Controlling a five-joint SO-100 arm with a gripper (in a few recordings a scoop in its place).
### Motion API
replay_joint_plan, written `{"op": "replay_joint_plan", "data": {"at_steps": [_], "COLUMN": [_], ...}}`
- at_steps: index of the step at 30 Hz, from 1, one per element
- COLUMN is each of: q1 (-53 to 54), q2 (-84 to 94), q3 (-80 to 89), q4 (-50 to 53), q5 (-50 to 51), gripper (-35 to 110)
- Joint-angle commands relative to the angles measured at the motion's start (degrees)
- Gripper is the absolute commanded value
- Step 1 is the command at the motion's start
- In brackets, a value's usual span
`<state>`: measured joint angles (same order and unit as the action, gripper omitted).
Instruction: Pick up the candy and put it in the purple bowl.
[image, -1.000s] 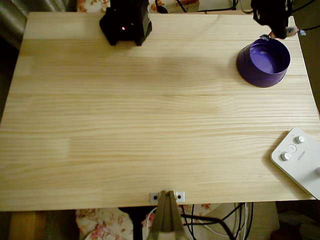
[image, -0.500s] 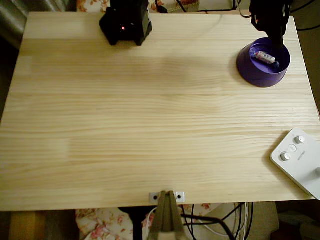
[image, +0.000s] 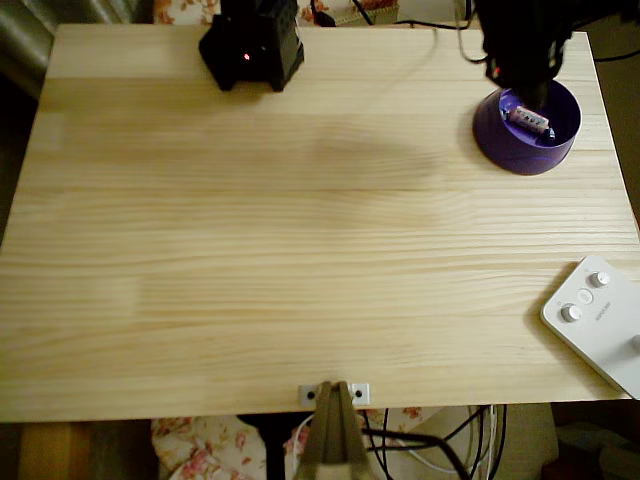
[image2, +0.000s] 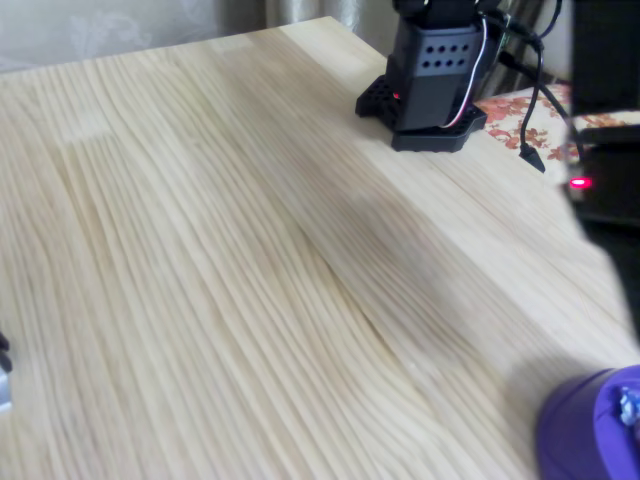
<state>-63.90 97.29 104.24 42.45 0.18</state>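
Observation:
The purple bowl (image: 527, 128) stands at the table's far right corner in the overhead view, and its rim also shows at the bottom right of the fixed view (image2: 590, 430). Inside it lies the candy (image: 528, 121), a small whitish wrapped sweet, free of any grip; a bit of its wrapper peeks out in the fixed view (image2: 630, 405). My black gripper (image: 518, 85) hovers over the bowl's far rim. Its fingers look apart with nothing between them, and one tip overlaps the bowl's edge.
The arm's black base (image: 252, 45) sits at the far edge, left of centre. A white box with knobs (image: 597, 320) lies at the near right edge. A metal clamp (image: 335, 395) grips the front edge. Bare wooden table (image: 300, 230) spreads between them.
One second ago the bowl was empty with the candy held behind it. The candy was then dropped into the bowl, and the gripper has since shifted left.

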Motion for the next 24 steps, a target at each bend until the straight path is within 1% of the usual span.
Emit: {"op": "replay_joint_plan", "data": {"at_steps": [1, 4, 8, 24], "q1": [3.2, 6.9, 12.7, 40.1], "q2": [6.6, 10.1, 17.2, 34.0], "q3": [-2.2, 1.2, 7.2, 20.9], "q4": [4.7, 5.9, 4.6, 5.3], "q5": [0.3, 0.1, -0.8, 0.4], "gripper": [-1, -1, -1, -1]}}
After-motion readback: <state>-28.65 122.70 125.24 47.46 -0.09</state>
